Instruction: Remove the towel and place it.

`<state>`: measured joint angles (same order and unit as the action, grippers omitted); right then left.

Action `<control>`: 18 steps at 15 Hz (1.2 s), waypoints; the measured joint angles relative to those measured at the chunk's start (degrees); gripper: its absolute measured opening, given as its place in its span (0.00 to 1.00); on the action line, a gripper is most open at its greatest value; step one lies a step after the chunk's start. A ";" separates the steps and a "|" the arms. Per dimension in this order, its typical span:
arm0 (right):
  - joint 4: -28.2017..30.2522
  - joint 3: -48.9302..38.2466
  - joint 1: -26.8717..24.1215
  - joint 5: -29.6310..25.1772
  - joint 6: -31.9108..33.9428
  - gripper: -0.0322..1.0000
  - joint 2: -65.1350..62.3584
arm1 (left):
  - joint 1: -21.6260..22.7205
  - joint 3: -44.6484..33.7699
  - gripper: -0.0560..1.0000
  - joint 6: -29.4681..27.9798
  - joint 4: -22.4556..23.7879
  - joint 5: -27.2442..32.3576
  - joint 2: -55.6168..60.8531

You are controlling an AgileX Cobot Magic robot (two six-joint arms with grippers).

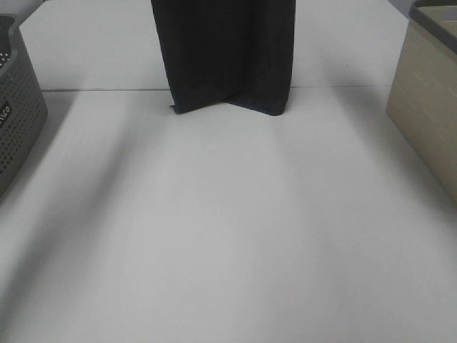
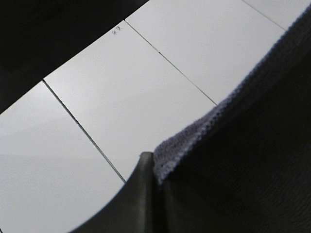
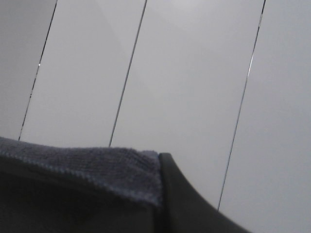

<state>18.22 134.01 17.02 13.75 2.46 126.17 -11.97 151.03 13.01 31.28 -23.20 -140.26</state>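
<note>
The towel (image 1: pixel 227 53), very dark charcoal, hangs down from above the top edge of the exterior high view. Its lower hem rests folded on the white table (image 1: pixel 228 229) at the far middle. Neither gripper shows in that view. In the left wrist view my left gripper (image 2: pixel 153 162) is shut on a top corner of the towel (image 2: pixel 243 145), with one dark finger (image 2: pixel 138 199) against the cloth. In the right wrist view my right gripper (image 3: pixel 159 160) is shut on the other corner of the towel (image 3: pixel 87 167), with one finger (image 3: pixel 182 204) showing.
A grey perforated basket (image 1: pixel 18 121) stands at the table's left edge. A beige ribbed bin (image 1: pixel 428 107) stands at the right edge. A seam (image 1: pixel 93 90) crosses the table just behind the towel's hem.
</note>
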 joint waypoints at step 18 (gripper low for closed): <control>-12.78 0.97 0.69 -47.44 1.60 0.05 -4.81 | -3.50 0.06 0.05 -7.79 -25.84 52.65 5.67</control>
<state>5.44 134.99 17.70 -33.69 4.07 121.35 -15.47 151.09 5.21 5.44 29.45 -134.59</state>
